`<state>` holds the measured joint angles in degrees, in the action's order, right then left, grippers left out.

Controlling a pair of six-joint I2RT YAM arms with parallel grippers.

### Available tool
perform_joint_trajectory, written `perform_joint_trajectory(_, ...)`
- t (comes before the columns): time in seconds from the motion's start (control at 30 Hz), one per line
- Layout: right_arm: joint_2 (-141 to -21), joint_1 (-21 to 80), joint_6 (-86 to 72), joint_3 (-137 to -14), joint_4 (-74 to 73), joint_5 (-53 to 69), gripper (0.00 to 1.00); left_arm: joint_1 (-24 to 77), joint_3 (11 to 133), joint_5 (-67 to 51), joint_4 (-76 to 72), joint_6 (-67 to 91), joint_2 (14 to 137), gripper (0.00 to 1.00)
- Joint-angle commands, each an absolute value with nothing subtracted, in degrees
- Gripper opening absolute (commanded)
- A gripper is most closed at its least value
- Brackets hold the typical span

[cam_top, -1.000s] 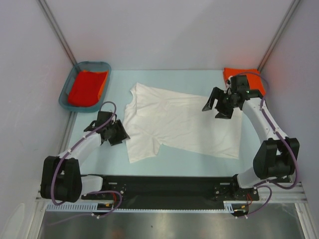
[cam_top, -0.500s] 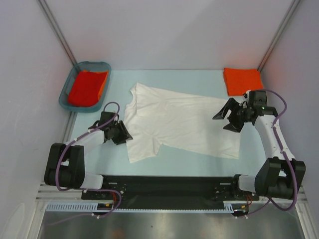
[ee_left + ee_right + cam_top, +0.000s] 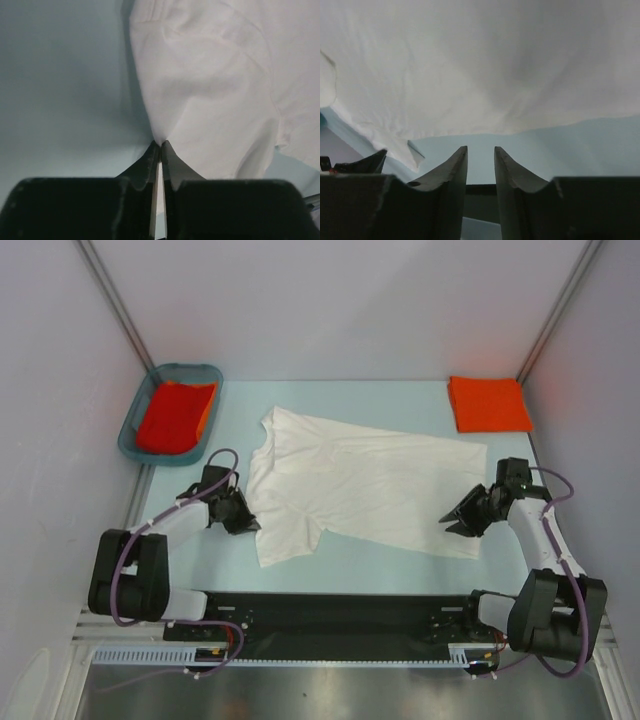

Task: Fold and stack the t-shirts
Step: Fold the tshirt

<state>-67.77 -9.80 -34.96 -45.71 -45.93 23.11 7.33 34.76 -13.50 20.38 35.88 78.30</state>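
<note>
The left gripper (image 3: 160, 146) has its two hard black fingers pressed together on the left edge of the white t-shirt (image 3: 215, 75). The cloth gathers into a small peak right at the tips, and soft folds fan away from the pinch. The right gripper (image 3: 480, 150) stands with its tapering, curved fingers a narrow way apart, and the bare table (image 3: 535, 142) shows between them. The shirt's hem lies just ahead of those tips, near but not touching (from overhead, this gripper sits at the hem, close to the shirt's near right corner).

The shirt is thin, matte and lightly creased, with a stitched seam running along its edge. It lies spread flat across the middle of the smooth pale blue-green table, turned sideways. The neckline points to the far left, one short sleeve juts toward the near left, and the body runs out to the right. The side facing up is plain white.

Well apart from both grippers, an orange-red t-shirt (image 3: 489, 403) lies folded into a neat flat rectangle at the far right corner. At the far left corner a second orange-red shirt (image 3: 176, 414) lies loosely bunched inside a teal basket (image 3: 190, 368) of glossy plastic with rounded corners.
</note>
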Motion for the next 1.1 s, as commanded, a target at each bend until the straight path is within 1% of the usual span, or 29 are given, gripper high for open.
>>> perform_joint_trajectory(0.0, -66.6, -11.8, -41.2, -43.0, -50.6, 16.3, 0.32, 7.4, 39.0, -11.7, 22.1, 33.1, 79.4, 0.05)
perform_joint_trajectory(0.03, -66.2, -12.0, -42.6, -41.8, -51.4, 12.5, 0.31, 7.3, 39.3, -11.3, 22.0, 32.3, 79.8, 0.02)
perform_joint_trajectory(0.07, -65.4, -12.3, -43.9, -41.1, -51.9, 10.7, 0.31, 7.3, 39.5, -11.2, 21.7, 31.8, 80.2, 0.00)
perform_joint_trajectory(0.13, -62.3, -14.2, -47.4, -38.9, -52.6, 6.9, 0.37, 7.2, 40.3, -11.4, 21.7, 31.0, 81.4, 0.00)
perform_joint_trajectory(0.2, -60.0, -16.3, -49.2, -35.9, -53.5, 5.4, 0.37, 7.2, 40.8, -12.1, 22.0, 30.4, 81.9, 0.00)
perform_joint_trajectory(0.3, -57.3, -18.4, -50.5, -34.7, -55.4, 0.9, 0.33, 7.2, 40.7, -12.5, 22.0, 30.3, 81.7, 0.00)
perform_joint_trajectory(0.37, -56.5, -18.5, -50.2, -34.6, -55.5, -3.0, 0.29, 7.2, 40.9, -12.7, 21.7, 30.1, 82.0, 0.00)
perform_joint_trajectory(0.4, -56.4, -18.7, -50.0, -34.5, -55.3, -3.5, 0.28, 7.2, 41.5, -13.0, 21.7, 29.9, 82.2, 0.00)
perform_joint_trajectory(0.53, -57.7, -19.0, -49.7, -33.8, -54.1, -4.7, 0.17, 7.0, 42.8, -13.8, 22.1, 29.3, 82.9, 0.00)
perform_joint_trajectory(0.6, -59.1, -19.0, -49.6, -33.4, -52.7, -4.6, 0.16, 7.0, 43.0, -13.8, 22.1, 29.1, 82.8, 0.00)
perform_joint_trajectory(0.7, -61.0, -19.1, -49.0, -32.9, -50.1, -4.4, 0.18, 6.9, 42.6, -14.2, 22.1, 29.2, 82.6, 0.00)
perform_joint_trajectory(0.83, -62.6, -19.2, -48.2, -32.6, -47.1, -3.7, 0.31, 6.9, 41.8, -14.9, 21.7, 29.0, 82.4, 0.00)
perform_joint_trajectory(0.93, -63.3, -19.2, -47.7, -32.8, -45.9, -3.4, 0.34, 6.8, 41.2, -15.6, 21.4, 29.0, 82.1, 0.00)
perform_joint_trajectory(1.07, -64.7, -19.6, -47.5, -32.9, -44.7, -2.7, 0.34, 6.5, 40.9, -15.5, 21.4, 29.0, 81.3, 0.01)
